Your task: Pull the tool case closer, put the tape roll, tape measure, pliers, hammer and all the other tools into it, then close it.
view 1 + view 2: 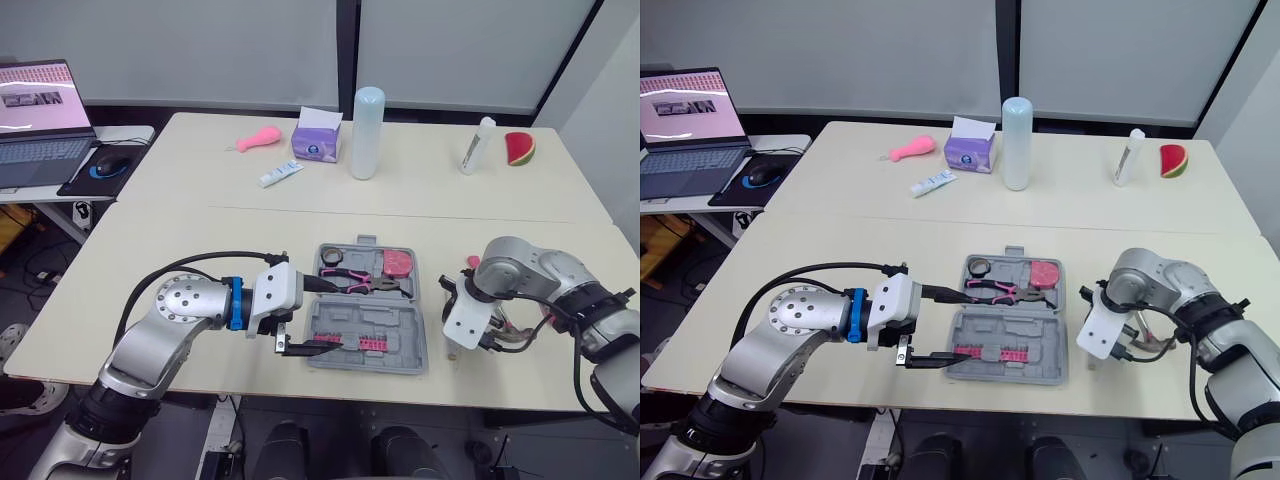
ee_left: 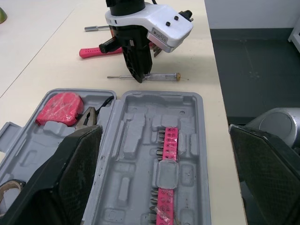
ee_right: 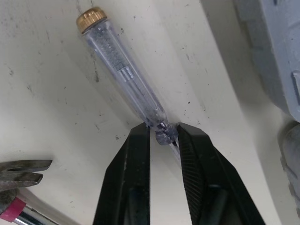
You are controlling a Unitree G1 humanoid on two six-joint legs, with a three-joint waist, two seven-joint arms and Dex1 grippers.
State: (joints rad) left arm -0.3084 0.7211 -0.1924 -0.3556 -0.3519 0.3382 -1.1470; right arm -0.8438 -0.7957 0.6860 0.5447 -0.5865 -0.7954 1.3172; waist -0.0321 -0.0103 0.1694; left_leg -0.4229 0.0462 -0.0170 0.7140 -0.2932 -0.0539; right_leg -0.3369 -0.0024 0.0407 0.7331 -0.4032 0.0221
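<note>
Pliers (image 1: 365, 285) are packed; the hammer (image 3: 21, 168) is not. A tester screwdriver (image 3: 122, 75) is grasped by the right claw (image 3: 163, 132), left claw (image 1: 335, 316) released.

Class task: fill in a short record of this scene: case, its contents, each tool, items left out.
case: tool case open on table
inside: tape roll, pliers, tape measure, bit strip
left tool: open, above the case
right tool: shut on clear screwdriver lying on table
left out: hammer, beside screwdriver
</note>
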